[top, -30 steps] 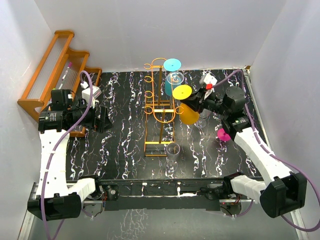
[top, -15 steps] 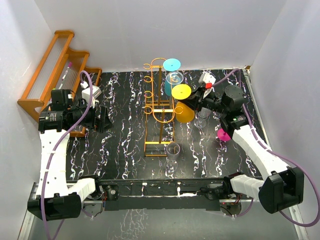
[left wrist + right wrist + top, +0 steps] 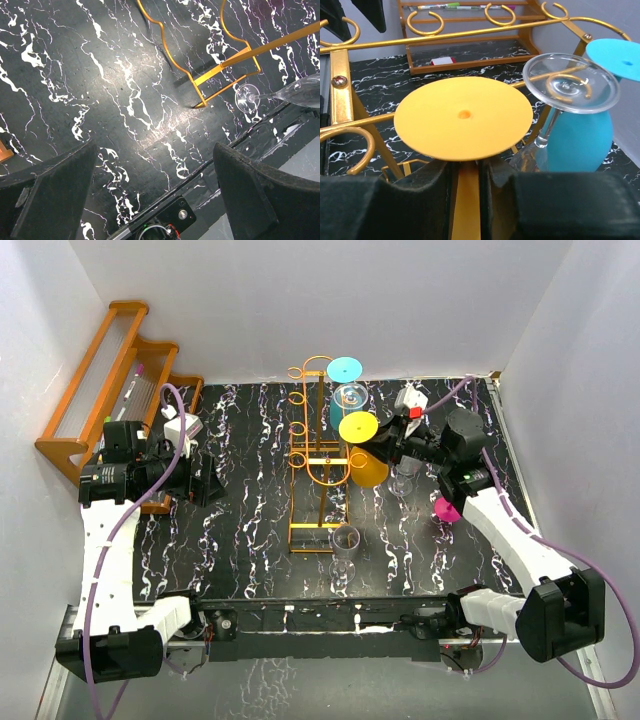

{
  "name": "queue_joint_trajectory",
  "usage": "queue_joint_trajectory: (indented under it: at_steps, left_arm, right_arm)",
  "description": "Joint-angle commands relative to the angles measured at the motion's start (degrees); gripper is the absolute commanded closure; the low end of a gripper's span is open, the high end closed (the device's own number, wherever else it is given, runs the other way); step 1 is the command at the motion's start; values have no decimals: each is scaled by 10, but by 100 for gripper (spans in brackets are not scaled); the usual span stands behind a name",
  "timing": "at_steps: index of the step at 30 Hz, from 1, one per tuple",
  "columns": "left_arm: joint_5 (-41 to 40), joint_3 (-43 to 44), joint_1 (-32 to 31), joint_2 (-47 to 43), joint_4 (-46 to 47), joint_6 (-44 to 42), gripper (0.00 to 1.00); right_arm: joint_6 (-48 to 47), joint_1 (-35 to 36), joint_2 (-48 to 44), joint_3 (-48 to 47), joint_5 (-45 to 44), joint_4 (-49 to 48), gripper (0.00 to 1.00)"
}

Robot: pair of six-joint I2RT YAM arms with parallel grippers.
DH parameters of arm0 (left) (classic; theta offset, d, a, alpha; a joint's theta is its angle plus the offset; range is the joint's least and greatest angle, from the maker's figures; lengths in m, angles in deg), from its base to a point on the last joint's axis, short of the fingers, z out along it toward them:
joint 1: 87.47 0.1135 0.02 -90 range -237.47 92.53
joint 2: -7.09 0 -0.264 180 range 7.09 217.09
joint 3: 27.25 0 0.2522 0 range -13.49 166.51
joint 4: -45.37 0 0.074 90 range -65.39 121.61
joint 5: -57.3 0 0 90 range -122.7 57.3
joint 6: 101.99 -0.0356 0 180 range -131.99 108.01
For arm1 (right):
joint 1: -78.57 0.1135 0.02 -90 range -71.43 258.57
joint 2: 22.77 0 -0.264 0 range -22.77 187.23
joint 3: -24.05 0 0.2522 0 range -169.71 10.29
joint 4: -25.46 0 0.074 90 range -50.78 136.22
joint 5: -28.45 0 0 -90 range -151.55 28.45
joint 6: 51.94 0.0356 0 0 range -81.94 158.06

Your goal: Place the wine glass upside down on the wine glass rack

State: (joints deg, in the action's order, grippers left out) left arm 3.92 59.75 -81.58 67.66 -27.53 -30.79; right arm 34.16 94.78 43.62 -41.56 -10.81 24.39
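Note:
My right gripper (image 3: 384, 448) is shut on the stem of a yellow wine glass (image 3: 366, 466), held upside down with its round foot (image 3: 358, 427) on top, right beside the golden wine glass rack (image 3: 318, 445). In the right wrist view the stem (image 3: 468, 200) sits between my fingers (image 3: 432, 180) under the yellow foot (image 3: 463, 117), in front of the rack's rail (image 3: 445, 35). A teal glass (image 3: 577, 142) and a clear glass (image 3: 570, 82) hang upside down on the rack. My left gripper (image 3: 207, 480) is open and empty at the left.
A clear glass (image 3: 345, 540) stands by the rack's base and shows in the left wrist view (image 3: 295, 91). Another clear glass (image 3: 405, 476) and a pink glass (image 3: 447, 508) stand under my right arm. A brown wooden shelf (image 3: 110, 380) stands at the back left.
My right gripper has carried the yellow glass a little to the left, closer to the rack's rails. The left arm has not moved.

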Motion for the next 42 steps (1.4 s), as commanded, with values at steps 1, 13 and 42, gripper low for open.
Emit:
queue_joint_trajectory:
  at_steps: [1, 13, 42]
  left_arm:
    - [21, -5, 3, -11, -2, 4, 3]
    - [25, -15, 3, -14, -2, 6, 3]
    - [6, -44, 7, -52, 24, 33, 3]
  right_arm:
    - [1, 1, 10, -15, 21, -24, 77]
    - [-32, 1, -9, -15, -42, 9, 61]
    - [80, 1, 50, -185, -515, 495, 71]
